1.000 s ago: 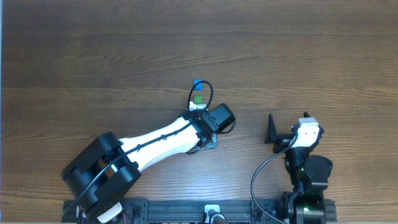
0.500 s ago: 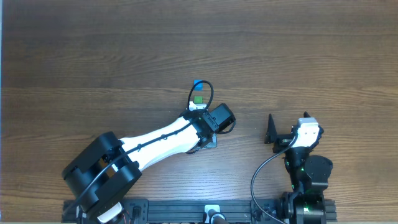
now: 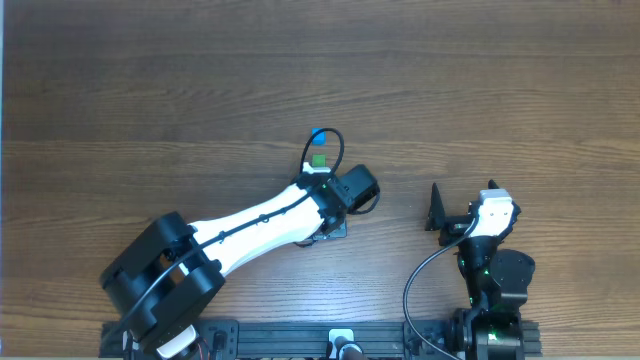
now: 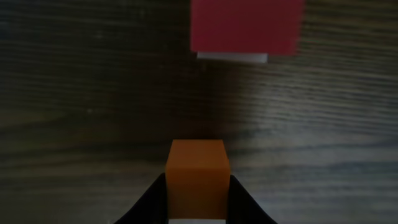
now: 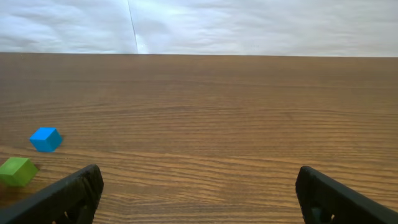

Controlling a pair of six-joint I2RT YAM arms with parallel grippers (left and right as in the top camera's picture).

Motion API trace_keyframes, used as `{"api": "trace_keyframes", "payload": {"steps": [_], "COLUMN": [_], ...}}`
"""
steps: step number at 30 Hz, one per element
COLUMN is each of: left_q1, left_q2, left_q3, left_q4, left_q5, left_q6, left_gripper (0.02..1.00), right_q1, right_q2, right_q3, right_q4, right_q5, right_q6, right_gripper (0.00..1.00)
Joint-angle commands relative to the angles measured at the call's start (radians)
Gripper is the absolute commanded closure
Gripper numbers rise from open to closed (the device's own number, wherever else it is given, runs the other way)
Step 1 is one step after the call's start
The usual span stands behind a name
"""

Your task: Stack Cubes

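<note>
The left gripper (image 4: 198, 188) is closing its two fingers (image 4: 153, 200) snugly on the sides of an orange cube (image 4: 197, 173), which is sitting between them over the wooden table (image 4: 74, 93). The cube is looking plain and square, with its top face matte. A red cube (image 4: 247, 25) is lying nearby, apart from it, with a white strip showing along one edge. The right gripper (image 5: 199, 193) is hanging spread wide with nothing between its fingers, facing a blue cube (image 5: 45, 139) and a green cube (image 5: 17, 171) close together. Since a second ago, the left wrist has shifted only slightly, and the blue and green cubes are keeping their places.
</note>
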Motion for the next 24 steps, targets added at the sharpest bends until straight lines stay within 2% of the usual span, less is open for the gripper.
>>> {"api": "trace_keyframes", "payload": {"steps": [1, 9, 18, 24], "left_q1": [0.011, 0.053, 0.141, 0.146], "left_q2": [-0.006, -0.006, 0.013, 0.055], "left_q3": [0.166, 0.386, 0.403, 0.403], "left_q4": [-0.101, -0.216, -0.212, -0.212], "left_q5": [-0.012, -0.011, 0.031, 0.052], "left_q6": [0.006, 0.066, 0.114, 0.137], "left_gripper": [0.947, 0.956, 0.978, 0.978], "right_q1": [0.006, 0.006, 0.006, 0.006], "right_q2": [-0.007, -0.007, -0.007, -0.007], "right_q3": [-0.005, -0.005, -0.005, -0.005], "right_q4": [-0.003, -0.003, -0.003, -0.004], "right_q5": [-0.012, -0.012, -0.012, -0.012], "right_q6": [-0.005, -0.005, -0.004, -0.004], "right_gripper": [0.007, 0.007, 0.009, 0.007]}}
